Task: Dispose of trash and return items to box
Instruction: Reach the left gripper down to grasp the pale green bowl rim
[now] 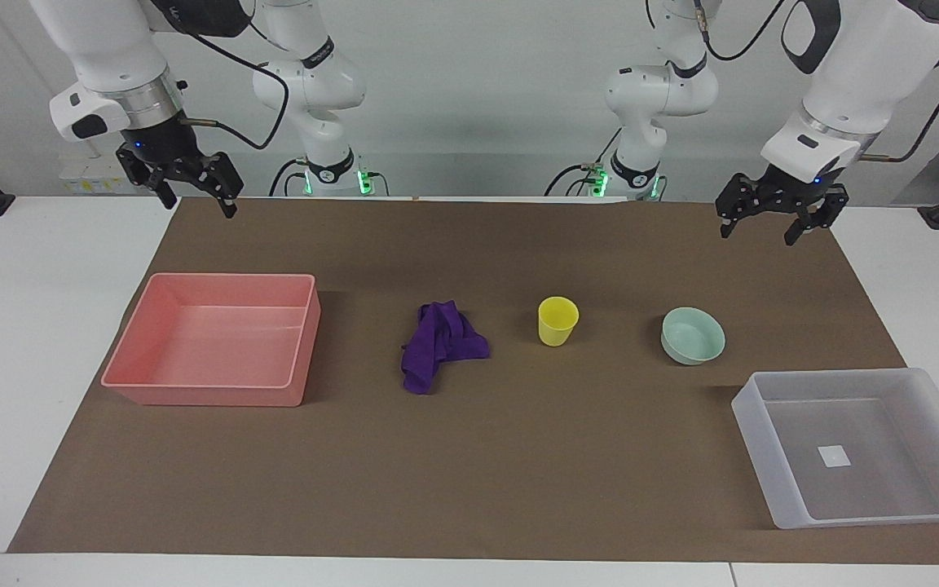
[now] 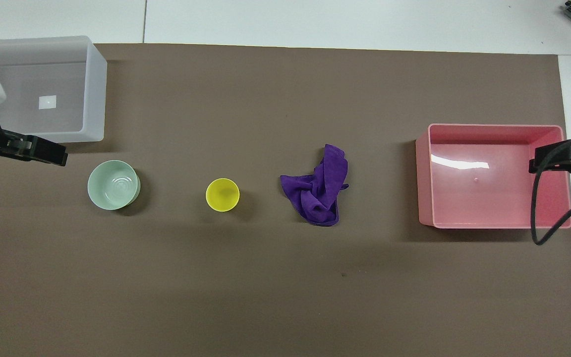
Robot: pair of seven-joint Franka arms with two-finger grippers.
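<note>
The purple rag (image 1: 442, 345) lies crumpled on the brown mat (image 1: 469, 489) of the worktop, between the pink tray (image 1: 209, 391) and the yellow cup (image 1: 557, 319). Its long axis runs roughly from the robots outward, one narrow end pointing away from them. The cup stands upright with its mouth up, and beside it the mint-green bowl (image 1: 692, 335) also sits open side up, close to the translucent box (image 1: 861, 514); probably each thing was laid out near its destination. Nothing is sorted yet. The left gripper (image 1: 771, 222) hangs above the mat near the box and the bowl at its own end, fingers wide and empty. The right gripper (image 1: 192, 191) waits likewise, fingers wide.
</note>
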